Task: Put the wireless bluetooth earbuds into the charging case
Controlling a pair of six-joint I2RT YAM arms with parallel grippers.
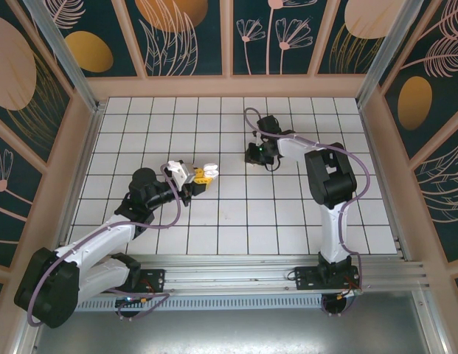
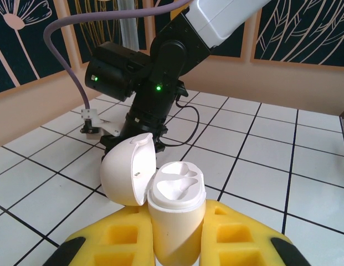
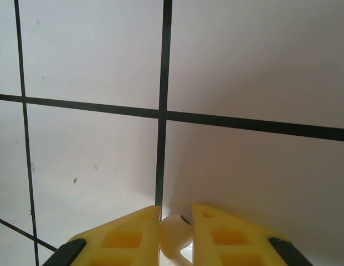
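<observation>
L gripper (image 2: 175,228) clamped on charging case (image 2: 176,206), held up w/ lid (image 2: 127,169) open; both sockets (image 2: 177,180) empty, so nothing inserted yet. R gripper (image 3: 176,210) down at tiled floor (image 3: 255,61), jaws part open around a whitish earbud (image 3: 174,234). Left to do: grip, lift, carry to case, seat it, then the rest

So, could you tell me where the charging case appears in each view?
Top external: charging case mid-left, in the left gripper.
Left wrist: bottom centre, lid open, between yellow fingers.
Right wrist: the right gripper over the tiles.
Shared landmark: black-lined white tiles.
</observation>
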